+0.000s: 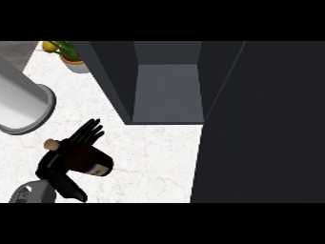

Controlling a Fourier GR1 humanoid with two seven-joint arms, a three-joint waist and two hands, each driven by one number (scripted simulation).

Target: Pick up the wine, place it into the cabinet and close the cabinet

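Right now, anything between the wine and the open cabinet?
Nothing visible. The left hand is open beside the wine bottle, and only bare counter lies between it and the open cabinet. The cabinet door stands open to the right, off that path.

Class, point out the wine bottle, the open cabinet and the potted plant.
wine bottle [98,167]: head view, on its dark body by the label.
cabinet [166,97]: head view, on its inner floor.
potted plant [76,65]: head view, on its pot.
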